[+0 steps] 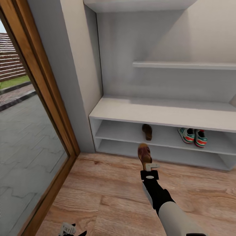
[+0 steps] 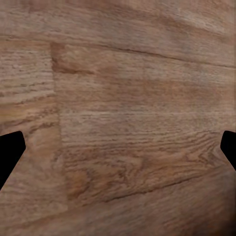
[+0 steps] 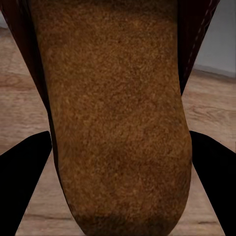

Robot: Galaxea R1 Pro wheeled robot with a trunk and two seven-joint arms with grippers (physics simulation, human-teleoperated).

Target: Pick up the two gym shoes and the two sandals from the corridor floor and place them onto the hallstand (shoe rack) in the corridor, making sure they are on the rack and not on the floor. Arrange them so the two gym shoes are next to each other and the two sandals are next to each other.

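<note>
Wood-grain corridor floor (image 1: pixel 108 196), grey-white hallstand (image 1: pixel 157 113), right fingers (image 1: pixel 148 164) grasping sandal (image 1: pixel 144 154), left fingers (image 2: pixel 10 152) spread.

Brown sandal (image 1: pixel 144 156), white-green gym shoes (image 1: pixel 192 136), grey-white hallstand (image 1: pixel 164 113).

Right arm extended forward and low toward the hallstand (image 1: pixel 157 113), forearm white, wrist section black. Right gripper (image 1: pixel 146 163) sits just short of the hallstand's lower shelf edge, fingers closed on a sandal (image 1: pixel 144 154); in the right wrist view both dark fingers (image 3: pixel 24 182) flank the sandal's tan footbed. Left gripper (image 1: pixel 70 229) held low and well back from the hallstand, pointing down; fingertips (image 2: pixel 10 152) spread wide apart, nothing between them.
</note>
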